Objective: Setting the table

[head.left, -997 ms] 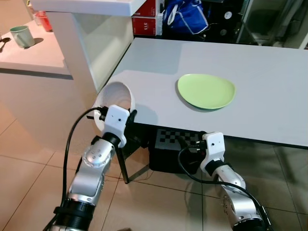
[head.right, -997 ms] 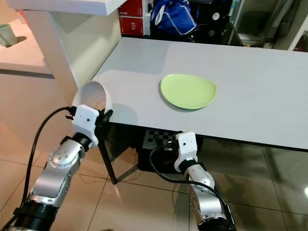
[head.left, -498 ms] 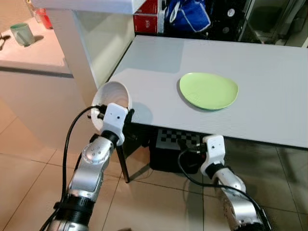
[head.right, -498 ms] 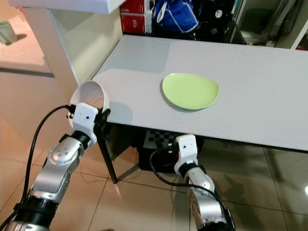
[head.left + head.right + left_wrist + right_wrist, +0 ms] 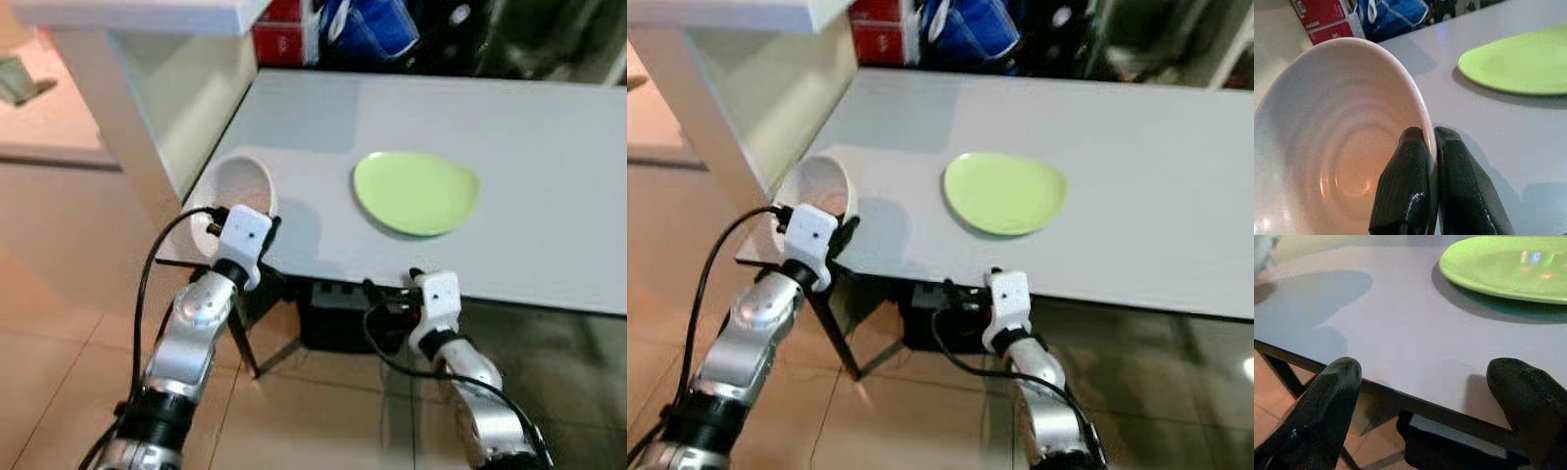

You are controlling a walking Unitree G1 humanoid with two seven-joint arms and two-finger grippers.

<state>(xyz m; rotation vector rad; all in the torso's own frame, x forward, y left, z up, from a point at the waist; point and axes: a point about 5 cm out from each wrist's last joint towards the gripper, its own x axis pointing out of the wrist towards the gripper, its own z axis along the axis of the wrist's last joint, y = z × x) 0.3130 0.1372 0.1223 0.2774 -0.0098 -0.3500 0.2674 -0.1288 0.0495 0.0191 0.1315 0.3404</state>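
the left claw (image 5: 1431, 147) is clenched on the rim of a white bowl (image 5: 238, 191), one black finger inside the rim and the other outside, as the left wrist view shows. the bowl is tilted, its open side facing partly up and toward the robot, and it sits at the near left corner of the grey desk (image 5: 529, 147), over the desk edge; whether its bottom touches the top cannot be told. the left arm (image 5: 191, 333) reaches up from the floor side to that corner, a black cable (image 5: 147, 294) looping beside it.

a light green plate (image 5: 415, 192) lies flat on the desk, well apart from the bowl and nearer the middle of the near side.

the right claw (image 5: 1425, 396) is released, its two fingers spread wide with nothing between them. it points at the near edge of the desk, just above the top, with the green plate beyond it. the right arm (image 5: 460, 372) sits low in front of the desk edge.

under the desk is a dark box (image 5: 328, 318). behind the far edge stand red boxes (image 5: 284, 34) and a blue bag (image 5: 367, 24). to the left is a white counter post (image 5: 108, 98), and the floor (image 5: 59, 323) is tan tile. the head views are somewhat blurred.
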